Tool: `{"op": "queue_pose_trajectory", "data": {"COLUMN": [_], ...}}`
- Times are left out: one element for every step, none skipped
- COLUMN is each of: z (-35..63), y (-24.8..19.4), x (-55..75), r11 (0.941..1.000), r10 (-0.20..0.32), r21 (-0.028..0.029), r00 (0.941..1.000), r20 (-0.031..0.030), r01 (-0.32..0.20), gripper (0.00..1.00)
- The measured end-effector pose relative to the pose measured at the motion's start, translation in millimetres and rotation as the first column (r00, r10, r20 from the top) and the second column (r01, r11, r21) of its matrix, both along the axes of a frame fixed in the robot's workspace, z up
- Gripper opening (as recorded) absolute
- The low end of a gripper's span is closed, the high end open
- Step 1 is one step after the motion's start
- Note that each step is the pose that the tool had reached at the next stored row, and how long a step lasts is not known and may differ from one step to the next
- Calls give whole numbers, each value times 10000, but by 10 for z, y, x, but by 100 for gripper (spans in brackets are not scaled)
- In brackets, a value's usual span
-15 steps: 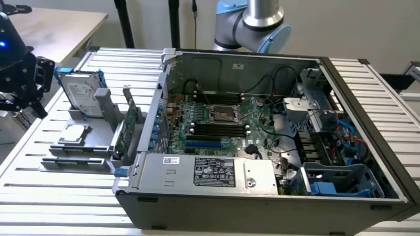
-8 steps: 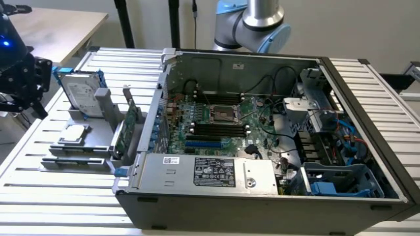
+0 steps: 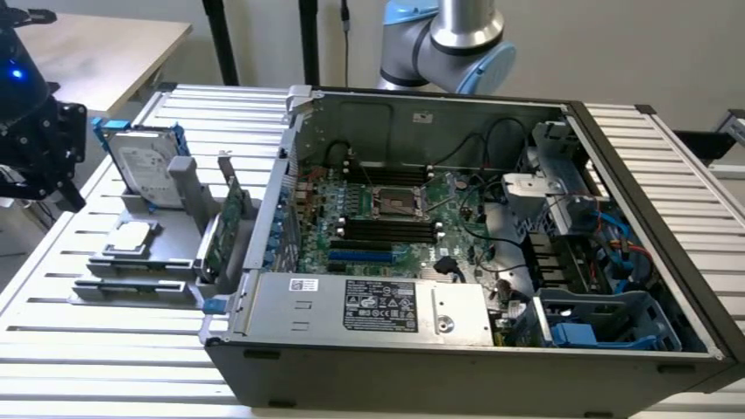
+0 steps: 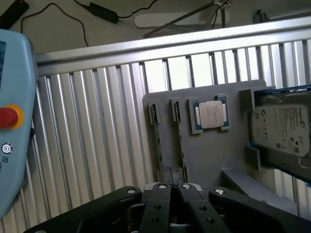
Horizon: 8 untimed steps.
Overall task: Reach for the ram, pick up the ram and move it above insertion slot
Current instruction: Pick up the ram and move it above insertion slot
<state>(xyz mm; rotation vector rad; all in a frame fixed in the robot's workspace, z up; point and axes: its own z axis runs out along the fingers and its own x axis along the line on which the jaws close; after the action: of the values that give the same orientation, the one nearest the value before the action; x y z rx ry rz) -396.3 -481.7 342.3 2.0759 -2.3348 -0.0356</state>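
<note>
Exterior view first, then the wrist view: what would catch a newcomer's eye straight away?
The open computer case dominates, its motherboard bared, with the robot arm behind it. At the exterior view's left a grey holder carries a hard drive and a processor chip; the gripper hangs over that holder.

Robotics lab, opened computer case (image 3: 466, 375), aluminium slat bench (image 3: 105, 349)

The exterior view is looking down at a slant over the computer case (image 3: 466, 371) on the table (image 3: 70, 384). The wrist view is looking down past the end effector (image 4: 174, 187), seemingly from close by. Both are showing the gray holder (image 4: 165, 133), hard drive (image 4: 282, 128) and processor (image 4: 212, 115).
</note>
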Motion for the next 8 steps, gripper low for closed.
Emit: {"op": "queue_pose_trajectory", "data": {"z": [1, 0, 0, 0, 0, 0, 0, -1], "y": [0, 0, 0, 0, 0, 0, 0, 0], "x": [0, 0, 0, 0, 0, 0, 0, 0], "r11": [9998, 9993, 9985, 9973, 9959, 9941, 9926, 9914], "r10": [178, 369, 549, 728, 908, 1083, 1213, 1308], "r21": [-1, -1, -1, -1, -2, -1, 2, 7], "r00": [9998, 9993, 9985, 9973, 9959, 9941, 9926, 9914], "r20": [10, 19, 24, 30, 34, 38, 41, 46], "r01": [-178, -369, -549, -728, -908, -1083, -1213, -1308], "gripper": [11, 11, 11, 11, 11, 11, 11, 11]}}
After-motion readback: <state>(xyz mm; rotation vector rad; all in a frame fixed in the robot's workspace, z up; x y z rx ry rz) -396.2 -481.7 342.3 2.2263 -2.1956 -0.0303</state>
